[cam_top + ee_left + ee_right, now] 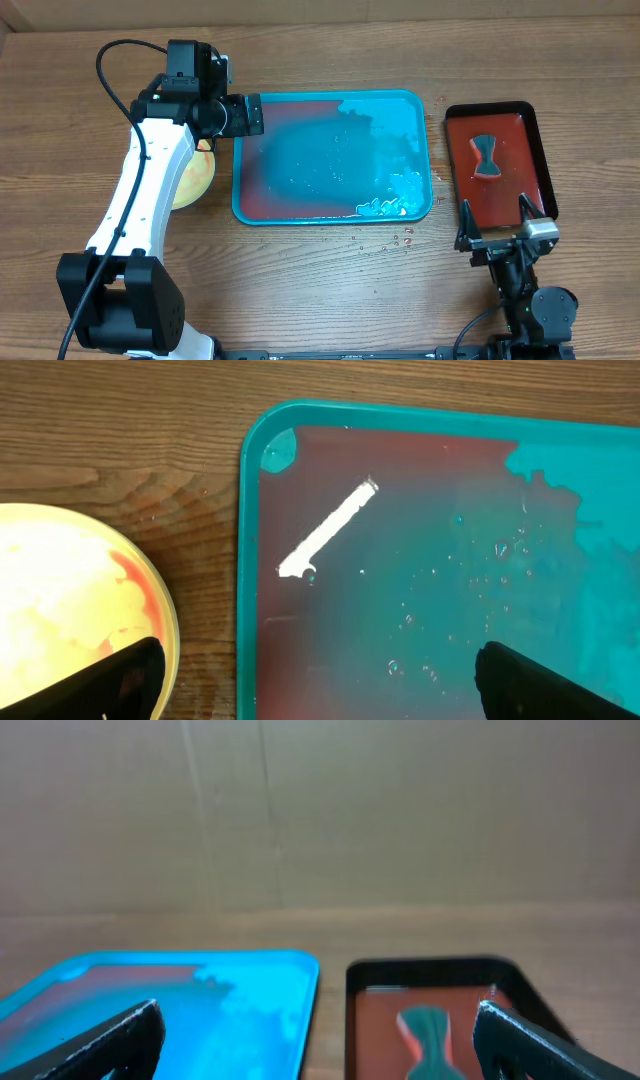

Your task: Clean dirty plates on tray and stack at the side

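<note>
Yellow plate (pixel 193 182) with red smears sits on the table just left of the wet teal tray (pixel 395 120), partly under the left arm, whose left claw (pixel 258 115) hangs wide open by the tray's far left corner, while the right claw (pixel 495 208), also wide, hangs at the near end of the red tray (pixel 512 135).
</note>
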You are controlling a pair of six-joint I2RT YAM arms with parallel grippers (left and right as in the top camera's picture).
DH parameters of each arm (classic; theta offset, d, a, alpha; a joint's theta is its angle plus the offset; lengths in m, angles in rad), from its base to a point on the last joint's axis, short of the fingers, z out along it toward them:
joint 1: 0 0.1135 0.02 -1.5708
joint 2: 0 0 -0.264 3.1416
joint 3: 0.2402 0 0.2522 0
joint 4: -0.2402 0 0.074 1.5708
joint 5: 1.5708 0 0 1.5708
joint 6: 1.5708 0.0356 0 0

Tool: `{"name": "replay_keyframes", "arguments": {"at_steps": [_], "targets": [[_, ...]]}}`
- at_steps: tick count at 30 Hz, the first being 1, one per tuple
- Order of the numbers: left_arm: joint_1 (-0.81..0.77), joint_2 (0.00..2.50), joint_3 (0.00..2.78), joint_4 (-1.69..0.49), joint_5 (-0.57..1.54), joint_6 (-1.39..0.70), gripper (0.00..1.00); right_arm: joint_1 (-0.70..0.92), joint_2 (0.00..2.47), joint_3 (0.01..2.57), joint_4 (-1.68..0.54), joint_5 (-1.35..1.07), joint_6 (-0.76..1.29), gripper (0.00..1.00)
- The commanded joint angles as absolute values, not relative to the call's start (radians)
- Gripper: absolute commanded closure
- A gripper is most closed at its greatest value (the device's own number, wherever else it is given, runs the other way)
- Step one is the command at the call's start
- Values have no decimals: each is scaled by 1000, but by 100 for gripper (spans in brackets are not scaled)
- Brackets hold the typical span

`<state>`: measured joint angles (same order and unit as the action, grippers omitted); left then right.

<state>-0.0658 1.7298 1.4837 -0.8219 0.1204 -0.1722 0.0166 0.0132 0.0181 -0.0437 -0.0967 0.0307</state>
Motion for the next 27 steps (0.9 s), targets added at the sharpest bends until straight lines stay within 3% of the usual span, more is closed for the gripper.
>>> {"name": "replay_keyframes", "arguments": {"at_steps": [1, 27], "targets": [[-66, 1728, 1496, -819, 124, -164, 0, 35, 2, 8, -78, -92, 95, 0], [-66, 1728, 1496, -819, 123, -164, 0, 49, 3, 8, -77, -91, 109, 0]]}}
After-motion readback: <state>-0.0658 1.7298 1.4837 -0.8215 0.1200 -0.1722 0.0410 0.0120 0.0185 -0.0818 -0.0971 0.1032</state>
